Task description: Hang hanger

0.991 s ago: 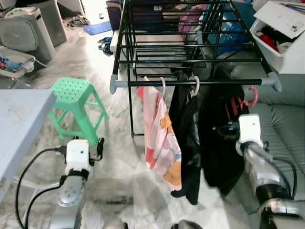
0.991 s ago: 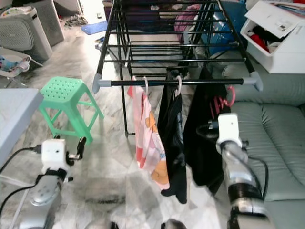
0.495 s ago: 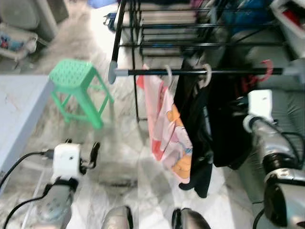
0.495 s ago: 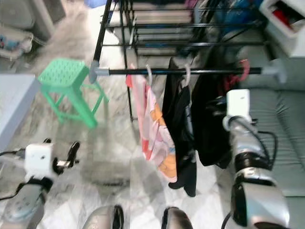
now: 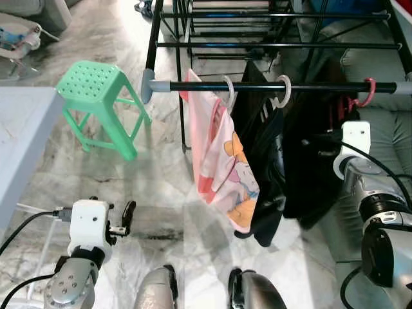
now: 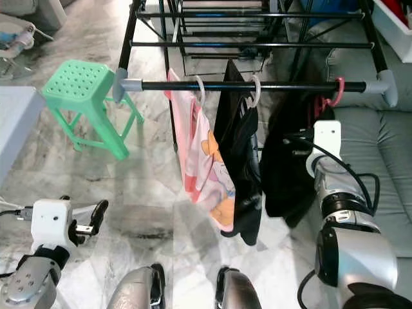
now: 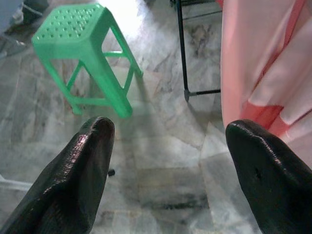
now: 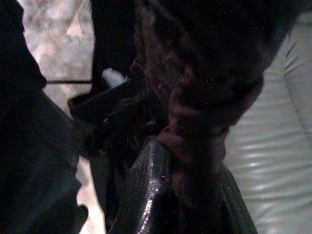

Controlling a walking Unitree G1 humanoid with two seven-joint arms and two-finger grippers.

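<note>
R hand [image 8: 195, 161] raised, clamped on dark garment [image 5: 309, 161] w/ red hanger [image 5: 360, 96]; L hand [image 7: 170, 151] low, fingers apart.

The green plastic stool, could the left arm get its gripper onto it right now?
Probably not without moving closer. The left gripper hangs low and open over the marble floor, while the green plastic stool stands well ahead beside the black drying rack. Nothing lies between them, so the gap alone is the obstacle.

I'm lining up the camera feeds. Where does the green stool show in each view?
Left eye view: green stool at upper left, left of the rack's rail end.
Right eye view: upper left too.
Left wrist view: upper left, beyond the open left end effector.
Right wrist view: not visible.
Shared landmark: pink garment.
</note>
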